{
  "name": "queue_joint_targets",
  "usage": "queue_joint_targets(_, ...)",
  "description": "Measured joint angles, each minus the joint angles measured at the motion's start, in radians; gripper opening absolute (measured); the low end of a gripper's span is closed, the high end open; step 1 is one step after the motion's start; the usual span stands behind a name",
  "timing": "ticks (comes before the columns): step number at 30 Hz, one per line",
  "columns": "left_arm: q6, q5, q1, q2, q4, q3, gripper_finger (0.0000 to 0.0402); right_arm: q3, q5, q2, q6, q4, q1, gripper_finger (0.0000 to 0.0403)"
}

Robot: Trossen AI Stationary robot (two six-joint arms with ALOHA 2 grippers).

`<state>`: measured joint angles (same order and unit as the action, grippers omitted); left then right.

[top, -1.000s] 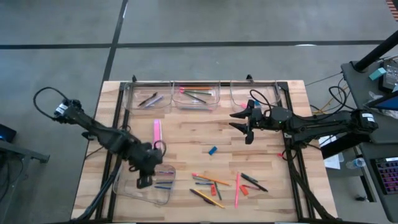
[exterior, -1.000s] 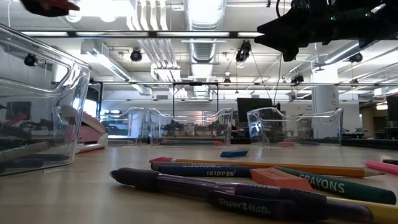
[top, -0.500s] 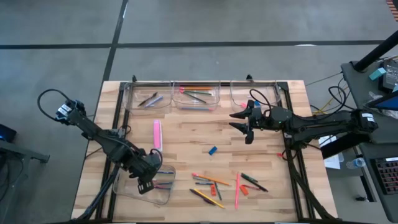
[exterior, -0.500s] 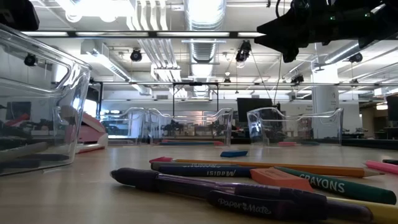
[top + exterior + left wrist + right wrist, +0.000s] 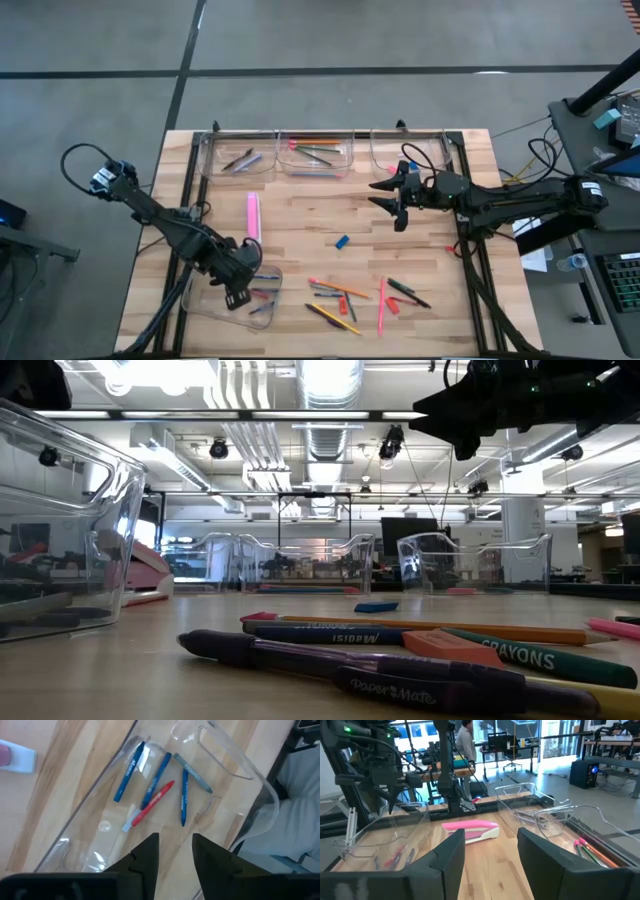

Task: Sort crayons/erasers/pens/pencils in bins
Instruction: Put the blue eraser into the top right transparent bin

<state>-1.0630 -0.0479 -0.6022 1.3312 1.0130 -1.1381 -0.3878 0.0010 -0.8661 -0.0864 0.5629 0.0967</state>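
Our left gripper is hanging over the bin at the table's front-left corner, fingers parted and empty; crayons are lying directly below, inside it. The remaining sticks are lying toward the front edge's middle, mostly crosswise. Our right gripper is waiting open near the back-right bin, arm stretched level.

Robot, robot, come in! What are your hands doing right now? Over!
Left gripper open, empty, over near-left bin. Crayons lying inside it. Right gripper open, empty, hovering mid-table. Loose pile waits, nothing blocking.
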Motion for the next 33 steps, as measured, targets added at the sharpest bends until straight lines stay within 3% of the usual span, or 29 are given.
queue_joint_targets(8,0.0,0.0,0.0,0.0,-0.114,0.0,0.0102,0.0,0.0,0.0,0.0,0.0,0.0,0.0171)
queue_joint_targets(18,0.021,0.006,0.0,0.0,-0.369,0.0,0.0102,0.0,0.0,0.0,-0.001,0.0,0.0,0.0171)
queue_joint_targets(23,0.239,0.112,0.0,0.005,-0.546,0.0,0.0102,0.0,0.0,0.0,-0.005,0.0,0.0,0.0171)
queue_joint_targets(29,0.757,0.224,0.007,0.008,-0.778,0.0,0.0103,0.0,0.0,0.0,-0.007,0.0,0.0,0.0171)
queue_joint_targets(33,1.033,0.369,0.028,0.008,-0.935,0.0,0.0103,0.0,0.0,0.0,-0.007,0.0,0.0,0.0171)
